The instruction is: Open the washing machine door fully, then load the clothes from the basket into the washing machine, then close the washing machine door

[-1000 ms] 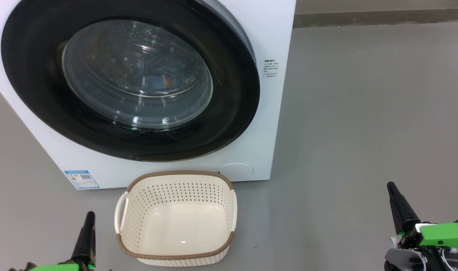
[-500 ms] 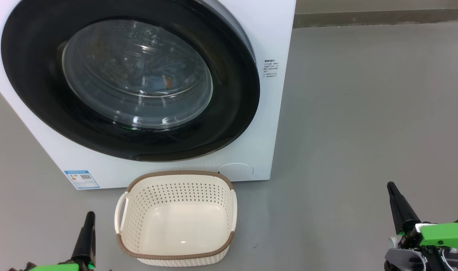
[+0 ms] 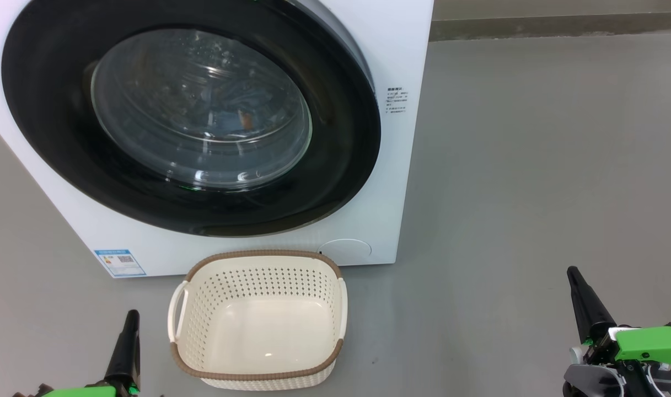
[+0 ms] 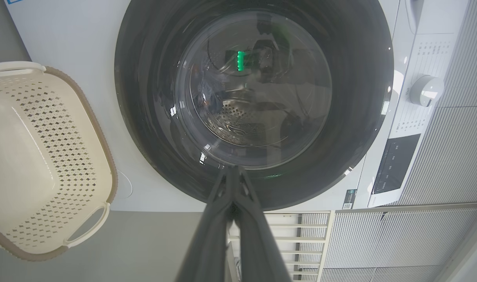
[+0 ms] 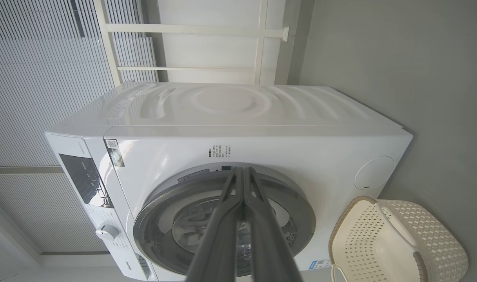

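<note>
The white washing machine [image 3: 407,182] stands ahead with the washing machine door [image 3: 341,165] lying against its front, black rim around a glass bowl. Through the glass I see blue clothes [image 3: 227,107] with an orange spot inside the drum. The basket [image 3: 258,254] sits on the floor just below the door, and nothing lies in it. My left gripper [image 3: 131,317] is shut, low to the basket's left. My right gripper [image 3: 573,273] is shut, far to the right over bare floor. In the left wrist view the left gripper [image 4: 232,169] points at the door's [image 4: 144,102] lower rim.
Grey floor [image 3: 533,165] stretches to the right of the machine up to a wall base [image 3: 556,25]. A round cover [image 3: 345,249] and a blue label [image 3: 119,262] sit low on the machine's front. Its dial [image 4: 426,90] and control panel [image 4: 395,162] are near the top.
</note>
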Controlling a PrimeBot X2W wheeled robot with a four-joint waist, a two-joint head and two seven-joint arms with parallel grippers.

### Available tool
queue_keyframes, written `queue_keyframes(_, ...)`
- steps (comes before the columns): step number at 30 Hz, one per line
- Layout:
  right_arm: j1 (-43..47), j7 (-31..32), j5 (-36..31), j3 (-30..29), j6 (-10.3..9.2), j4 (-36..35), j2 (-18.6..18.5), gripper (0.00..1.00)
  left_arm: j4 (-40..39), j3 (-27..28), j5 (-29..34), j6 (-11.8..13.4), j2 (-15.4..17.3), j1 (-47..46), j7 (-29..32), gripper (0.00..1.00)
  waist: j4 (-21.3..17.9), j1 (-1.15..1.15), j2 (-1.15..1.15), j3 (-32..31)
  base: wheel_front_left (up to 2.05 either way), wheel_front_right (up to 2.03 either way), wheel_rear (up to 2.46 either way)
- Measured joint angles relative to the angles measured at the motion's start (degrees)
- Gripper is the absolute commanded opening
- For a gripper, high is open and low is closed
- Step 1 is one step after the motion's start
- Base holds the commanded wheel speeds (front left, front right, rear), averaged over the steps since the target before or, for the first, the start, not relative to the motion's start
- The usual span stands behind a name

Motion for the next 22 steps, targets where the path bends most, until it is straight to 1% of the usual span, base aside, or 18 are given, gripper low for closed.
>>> queue_keyframes(22,0.0,0.0,0.0,0.0,0.00,0.0,0.0,0.00,0.0,0.0,0.0,0.0,0.0,0.0,0.0,0.00,0.0,0.00,0.00,0.0,0.00,0.00,0.00)
